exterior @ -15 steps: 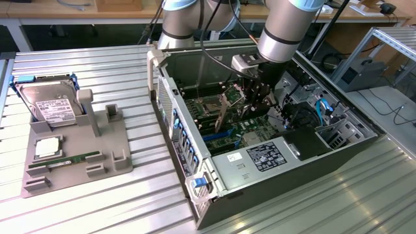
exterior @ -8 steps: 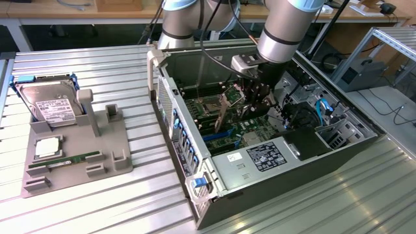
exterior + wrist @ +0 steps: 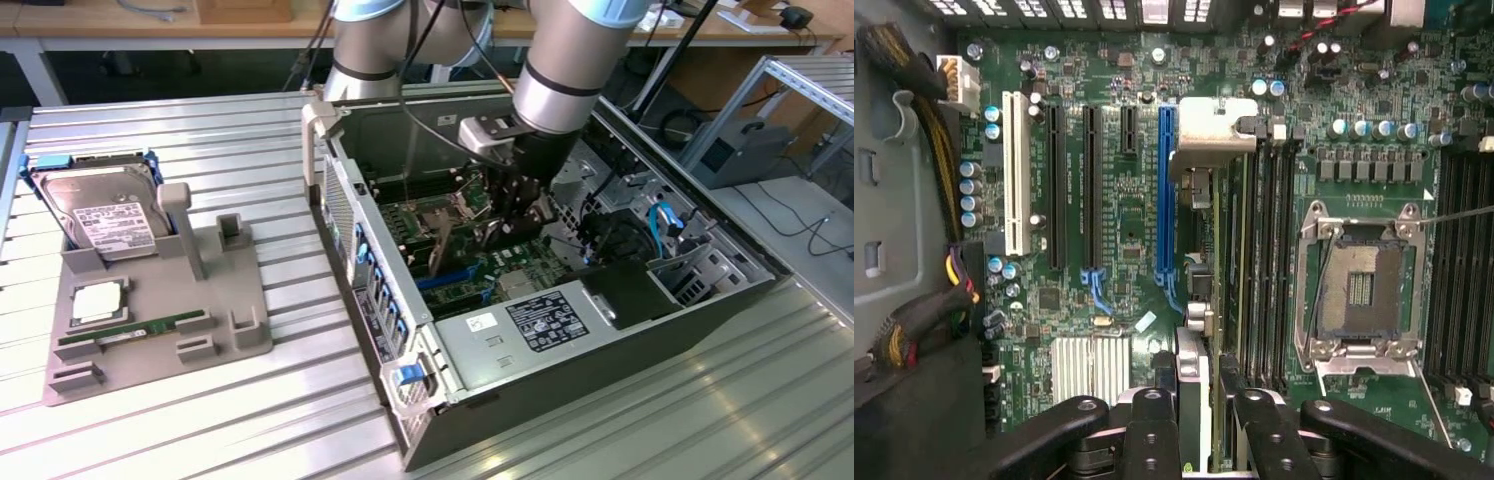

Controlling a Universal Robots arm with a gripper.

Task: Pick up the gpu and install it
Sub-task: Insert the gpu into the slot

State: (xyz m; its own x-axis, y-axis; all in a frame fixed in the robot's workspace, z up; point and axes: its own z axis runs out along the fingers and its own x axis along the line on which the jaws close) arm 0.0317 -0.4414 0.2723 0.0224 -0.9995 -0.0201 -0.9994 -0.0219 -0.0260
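My gripper (image 3: 514,205) reaches down into the open computer case (image 3: 400,400), over the green motherboard (image 3: 1124,230). It is shut on the gpu (image 3: 1199,285), which I see edge-on in the wrist view. The card runs from between my black fingers (image 3: 1154,425) to its silver bracket (image 3: 1216,135). It stands on edge right beside the long blue slot (image 3: 1165,190), between that slot and the memory slots (image 3: 1259,250). Whether its lower edge touches the board is hidden. From outside, the gpu (image 3: 497,232) shows as a dark shape below the wrist.
The empty CPU socket (image 3: 1359,285) lies past the memory slots. Black slots (image 3: 1092,190) and a white slot (image 3: 1012,170) flank the blue one. Cable bundles (image 3: 914,325) crowd one case wall. A grey fixture (image 3: 234,335) at the exterior view's left holds a hard drive (image 3: 100,215) and RAM stick (image 3: 134,328).
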